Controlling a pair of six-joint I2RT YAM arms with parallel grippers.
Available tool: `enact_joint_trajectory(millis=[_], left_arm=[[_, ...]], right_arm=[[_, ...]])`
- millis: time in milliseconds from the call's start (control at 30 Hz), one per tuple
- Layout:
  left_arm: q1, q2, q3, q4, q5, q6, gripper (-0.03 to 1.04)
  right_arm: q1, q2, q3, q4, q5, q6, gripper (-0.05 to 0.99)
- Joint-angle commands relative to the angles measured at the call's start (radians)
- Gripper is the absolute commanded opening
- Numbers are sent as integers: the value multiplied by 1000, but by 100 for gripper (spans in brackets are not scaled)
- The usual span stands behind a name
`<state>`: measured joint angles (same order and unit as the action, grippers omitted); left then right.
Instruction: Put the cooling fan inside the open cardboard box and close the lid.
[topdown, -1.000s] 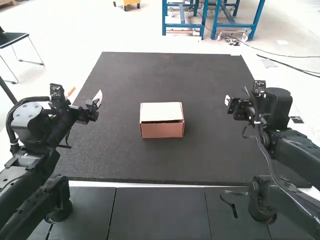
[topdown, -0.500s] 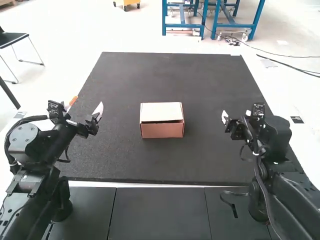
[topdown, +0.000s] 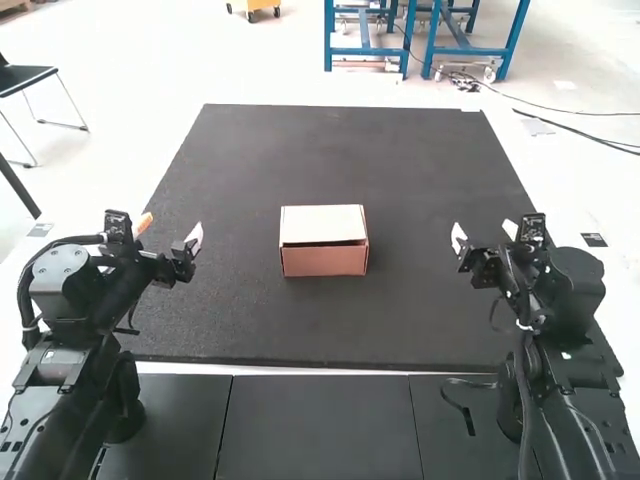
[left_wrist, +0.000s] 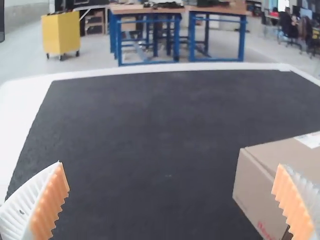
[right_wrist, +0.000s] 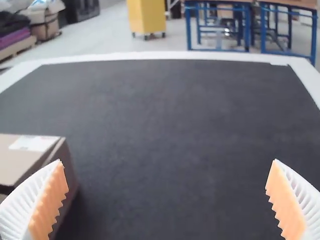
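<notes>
So, the cardboard box (topdown: 323, 258) sits dead centre of frame on the black mat (topdown: 300, 160), lid (topdown: 322, 224) shut, fan presumably inside. Left fingers (topdown: 195, 238) and right fingers (topdown: 458, 238) gape wide, holding nothing. I'd just park both well clear, no bumping it.

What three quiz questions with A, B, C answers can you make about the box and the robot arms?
1. Where is the brown cardboard box?
A: on the black mat, between the two arms.
B: on the white floor.
C: held up by one arm.

2. How many boxes are on the mat?
A: three.
B: one.
C: two.

3. How are both arms' jaws?
A: shut on the box.
B: shut on a fan.
C: open and empty.

Answers:
1 A, the box sits mid-mat with an arm on each side.
2 B, a single box lies there.
3 C, each wrist view shows a wide gap between the orange pads, with nothing gripped.
</notes>
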<state>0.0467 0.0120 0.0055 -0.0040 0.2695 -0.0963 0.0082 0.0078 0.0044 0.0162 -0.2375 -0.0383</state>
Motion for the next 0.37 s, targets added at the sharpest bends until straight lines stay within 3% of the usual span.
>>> enact_joint_trajectory(millis=[0, 333], left_arm=[[10, -14, -6, 2, -19, 40, 96], [12, -14, -6, -1, -21, 40, 96]], right_arm=[[-20, -8, -4, -10, -25, -18, 91], [-96, -8, -6, -36, -22, -72, 91]])
